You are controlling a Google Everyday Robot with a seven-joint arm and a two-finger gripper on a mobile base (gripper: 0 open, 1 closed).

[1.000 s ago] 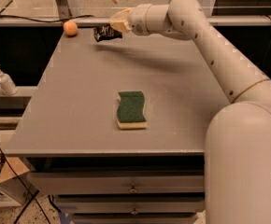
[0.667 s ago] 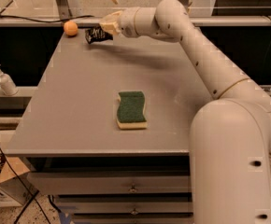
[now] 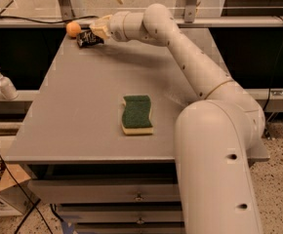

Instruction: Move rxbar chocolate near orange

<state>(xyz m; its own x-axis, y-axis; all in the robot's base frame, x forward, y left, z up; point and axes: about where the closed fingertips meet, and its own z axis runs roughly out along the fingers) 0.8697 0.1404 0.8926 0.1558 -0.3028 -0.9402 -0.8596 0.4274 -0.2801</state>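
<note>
The orange sits at the far left corner of the grey table. The rxbar chocolate, a dark wrapper with pale markings, is just right of the orange, about a finger's width away. My gripper reaches across the far edge of the table and is opening at the bar's right end, letting go of it on the tabletop. The white arm runs from the lower right up to the gripper.
A green-and-yellow sponge lies mid-table toward the front. A white pump bottle stands on a lower ledge left of the table. A metal rail and cables run behind the far edge. Drawers sit below the tabletop.
My gripper has carried the bar further left, closing most of the gap to the orange. The orange and sponge have not moved.
</note>
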